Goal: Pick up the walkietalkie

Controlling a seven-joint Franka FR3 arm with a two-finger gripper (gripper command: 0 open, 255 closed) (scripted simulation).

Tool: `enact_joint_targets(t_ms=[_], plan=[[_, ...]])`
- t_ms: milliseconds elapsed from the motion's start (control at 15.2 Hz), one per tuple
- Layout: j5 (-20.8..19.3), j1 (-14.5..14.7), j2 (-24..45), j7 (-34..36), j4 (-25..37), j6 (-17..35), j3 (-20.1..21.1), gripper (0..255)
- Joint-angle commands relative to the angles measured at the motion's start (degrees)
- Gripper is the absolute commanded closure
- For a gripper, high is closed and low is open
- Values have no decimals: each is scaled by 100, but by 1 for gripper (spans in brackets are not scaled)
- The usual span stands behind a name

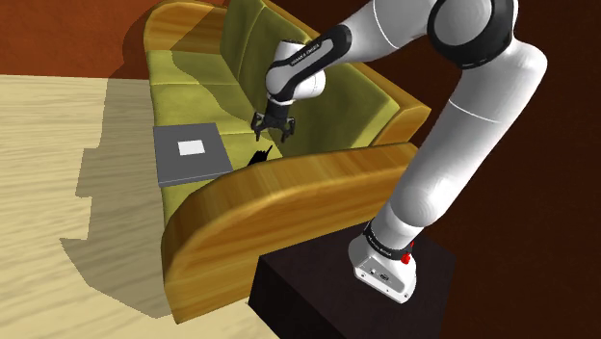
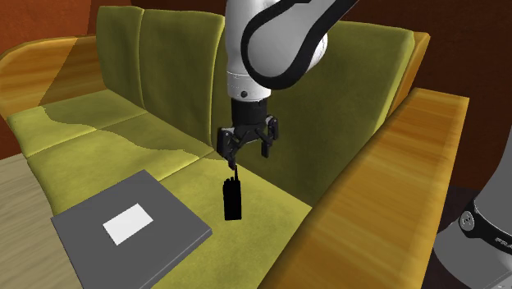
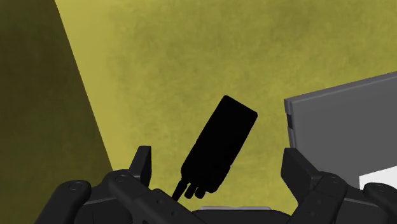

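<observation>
— What do we have, biggest first?
— The olive sofa (image 1: 289, 183) with its wood-coloured armrests. Its seat spreads out under the claw (image 2: 248, 156), so our white arm (image 1: 462, 164) reaches over the near armrest and bends down to aim the claw at the cushion.
— And the grey thing?
— A flat grey slab (image 2: 176, 217) with a white patch on top. It lies on the seat off to one side of the claw, near it but not beneath it. We judge it no part of the job; we need only keep off its edge.
— How does the claw stand?
— Its fingers (image 3: 143, 164) are spread wide and grip nothing. We take it they are held apart so the handset can pass between them.
— Where is the walkie-talkie?
— The black walkie-talkie (image 2: 233, 201) is on the cushion right below the claw, between the two fingers but touched by neither. Its thin antenna (image 2: 232, 174) is the end nearest the claw, and the body runs away from it, askew to the fingers.
— Next step?
— We think: lower, perhaps turn the wrist so the fingers meet the long sides, then close. It is slim and may slip.
</observation>
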Motion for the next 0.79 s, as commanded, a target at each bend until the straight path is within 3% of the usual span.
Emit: enact_joint_targets(t_ms=[0, 528, 726], plan=[[17, -20, 442, 166, 180, 311, -34, 0], [181, -102, 2166, 715, 1285, 1080, -211, 0], [209, -115, 2337, 703, 1334, 1205, -199, 0]])
